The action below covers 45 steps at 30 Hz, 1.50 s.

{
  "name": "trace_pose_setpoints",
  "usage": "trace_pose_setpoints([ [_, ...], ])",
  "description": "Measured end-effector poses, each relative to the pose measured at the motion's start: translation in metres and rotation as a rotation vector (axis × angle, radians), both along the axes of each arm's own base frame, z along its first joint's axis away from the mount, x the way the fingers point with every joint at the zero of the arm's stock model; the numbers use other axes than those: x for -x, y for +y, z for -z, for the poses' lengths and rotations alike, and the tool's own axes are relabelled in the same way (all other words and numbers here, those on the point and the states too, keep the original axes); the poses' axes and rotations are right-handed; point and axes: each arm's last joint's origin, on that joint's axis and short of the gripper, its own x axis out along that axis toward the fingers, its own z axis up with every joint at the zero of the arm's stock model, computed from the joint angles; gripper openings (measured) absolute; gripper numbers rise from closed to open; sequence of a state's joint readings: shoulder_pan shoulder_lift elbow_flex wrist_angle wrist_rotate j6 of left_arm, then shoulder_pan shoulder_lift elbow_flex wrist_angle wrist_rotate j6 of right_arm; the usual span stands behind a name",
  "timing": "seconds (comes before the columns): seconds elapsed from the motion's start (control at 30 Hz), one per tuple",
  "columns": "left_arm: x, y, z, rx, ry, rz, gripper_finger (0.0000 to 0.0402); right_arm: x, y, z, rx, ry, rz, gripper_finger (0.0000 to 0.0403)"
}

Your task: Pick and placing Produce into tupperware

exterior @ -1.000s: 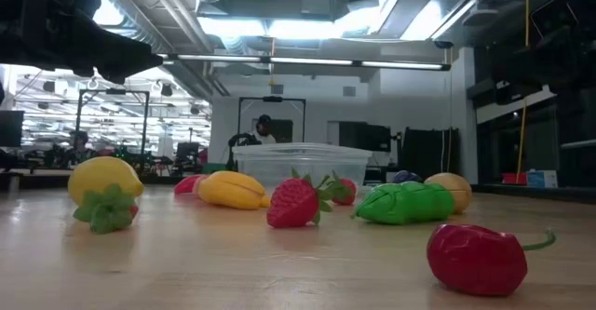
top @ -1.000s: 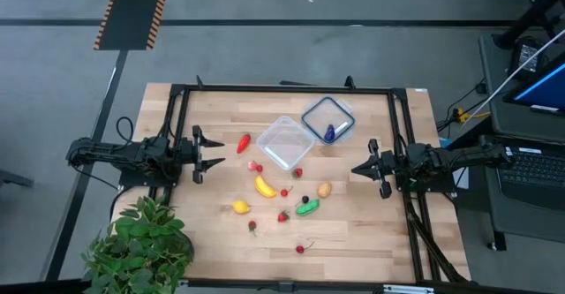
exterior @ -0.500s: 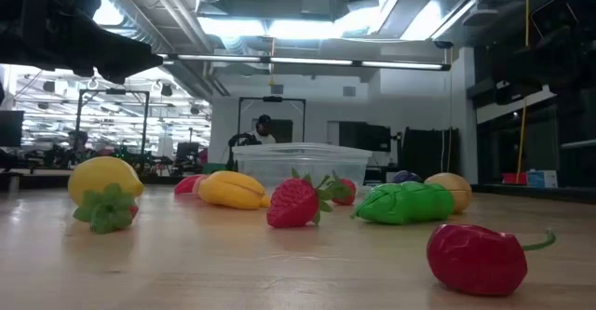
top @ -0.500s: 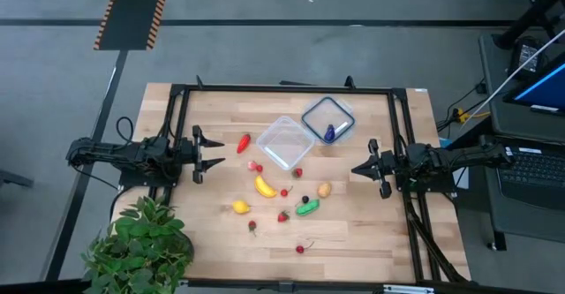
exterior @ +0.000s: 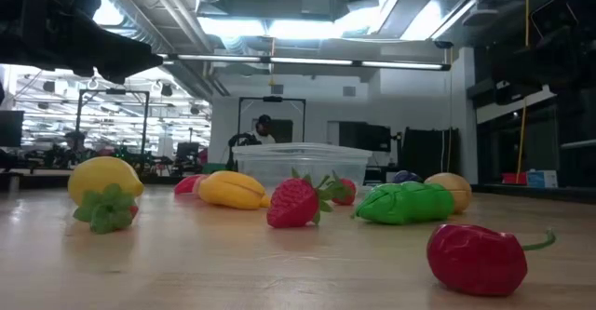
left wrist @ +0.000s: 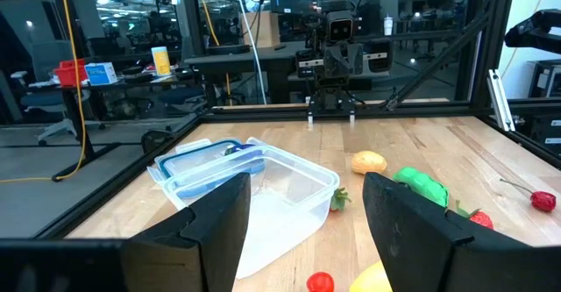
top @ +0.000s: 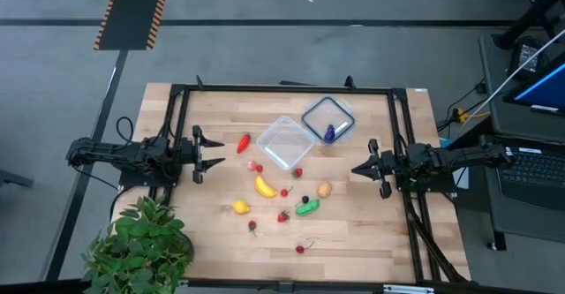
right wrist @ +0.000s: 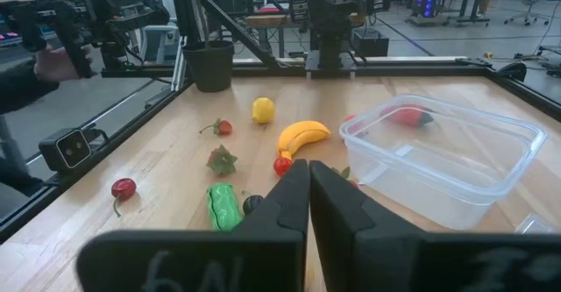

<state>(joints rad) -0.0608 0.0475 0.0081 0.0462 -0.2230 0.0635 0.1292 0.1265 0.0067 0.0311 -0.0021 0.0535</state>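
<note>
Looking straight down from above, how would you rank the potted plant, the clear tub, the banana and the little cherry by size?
1. Potted plant, clearly the biggest.
2. Clear tub.
3. Banana.
4. Cherry, the smallest.

All sit at about table level, so nearness hardly skews this.

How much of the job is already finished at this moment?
Nothing looks done: the tupperware appears empty. Nothing is in hand: left gripper open, right gripper shut on nothing, both at the table's sides. Left: all the produce, such as the banana and the green vegetable.
</note>
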Motion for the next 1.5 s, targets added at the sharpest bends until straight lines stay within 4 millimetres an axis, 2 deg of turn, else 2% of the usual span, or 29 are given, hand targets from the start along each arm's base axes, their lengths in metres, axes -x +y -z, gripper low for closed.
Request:
trace_pose_setpoints([
  [0.57,0.0,0.0,0.0001,0.059,-0.009,0.001,0.0216,0.0,0.0,-0.0001,-0.017,0.002,0.001,0.0016],
  [1.07,0.0,0.0,0.0,-0.018,0.003,-0.001,0.0216,0.0,0.0,-0.0002,-0.017,0.001,0.002,0.0016],
  [1.33,0.0,0.0,0.0,0.006,-0.001,0.0,0.0216,-0.0002,-0.0023,-0.0005,0.096,-0.014,0.074,0.0016],
  [1.5,0.0,0.0,0.0001,0.002,0.0,0.0,0.0216,-0.0004,-0.0025,-0.0021,0.091,-0.03,0.08,0.0016],
])
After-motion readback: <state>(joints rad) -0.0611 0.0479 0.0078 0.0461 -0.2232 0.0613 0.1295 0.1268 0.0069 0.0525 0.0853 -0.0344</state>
